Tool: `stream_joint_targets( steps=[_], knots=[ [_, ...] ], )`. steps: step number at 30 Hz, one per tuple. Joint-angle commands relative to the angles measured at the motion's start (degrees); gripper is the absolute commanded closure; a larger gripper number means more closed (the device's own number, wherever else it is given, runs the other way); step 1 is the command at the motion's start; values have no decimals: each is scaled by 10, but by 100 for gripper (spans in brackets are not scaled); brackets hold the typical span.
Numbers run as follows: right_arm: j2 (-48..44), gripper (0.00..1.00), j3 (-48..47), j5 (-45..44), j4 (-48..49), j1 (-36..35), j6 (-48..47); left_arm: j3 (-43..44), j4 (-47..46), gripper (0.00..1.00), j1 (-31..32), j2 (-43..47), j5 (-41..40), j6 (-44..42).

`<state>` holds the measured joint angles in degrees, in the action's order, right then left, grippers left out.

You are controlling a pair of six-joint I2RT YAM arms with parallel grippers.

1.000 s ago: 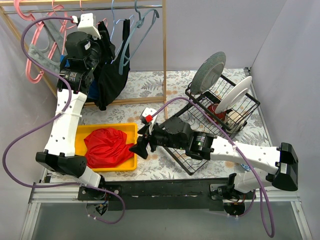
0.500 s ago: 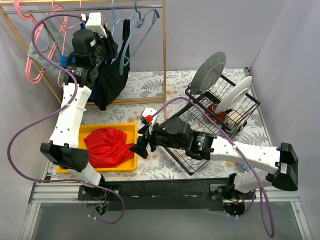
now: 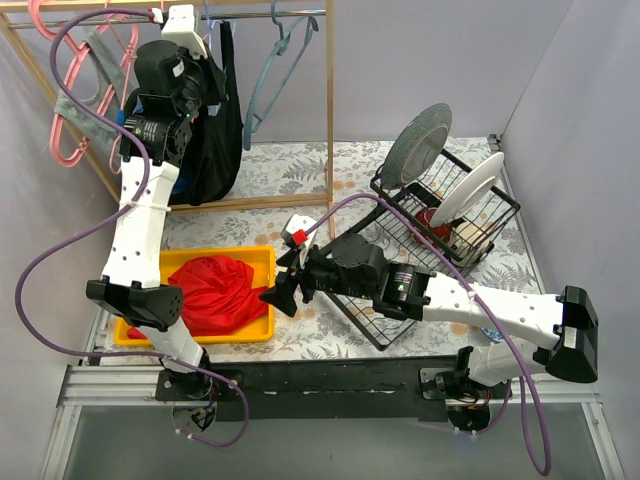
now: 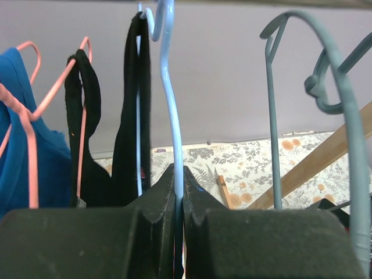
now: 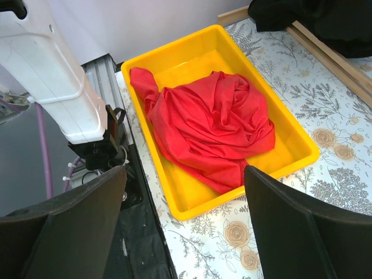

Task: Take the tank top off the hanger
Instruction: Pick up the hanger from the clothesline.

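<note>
Tank top [image 3: 215,130], black, hangs from the rail [image 3: 300,13] at the back left, its strap just beside the pale blue hanger [image 4: 170,99]. The left jaws are pinched shut on that thin wire. The right jaws gape empty over the yellow tray [image 5: 174,49]. I reckon a tug could slip off the wire, or drag hanger and top down together.

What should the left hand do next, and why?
Probably lift the hanger a little to free its hook from the rail. The left hand is shut on the blue wire just below the hook, and the black tank top hangs right beside it.
</note>
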<state>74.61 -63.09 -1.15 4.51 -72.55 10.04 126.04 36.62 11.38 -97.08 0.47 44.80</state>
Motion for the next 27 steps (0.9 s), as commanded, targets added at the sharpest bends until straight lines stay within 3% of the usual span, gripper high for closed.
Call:
stream_joint_targets(
  steps=[1,11,27],
  knots=[
    [-17,10,-18,-3,30,-2,-11,44,-2,100,1,9,12,-3],
    [-22,10,-16,-5,37,-2,-12,31,-27,100,1,62,81,27],
    [2,9,-82,-27,32,-2,-47,18,12,100,1,124,75,42]
  ],
)
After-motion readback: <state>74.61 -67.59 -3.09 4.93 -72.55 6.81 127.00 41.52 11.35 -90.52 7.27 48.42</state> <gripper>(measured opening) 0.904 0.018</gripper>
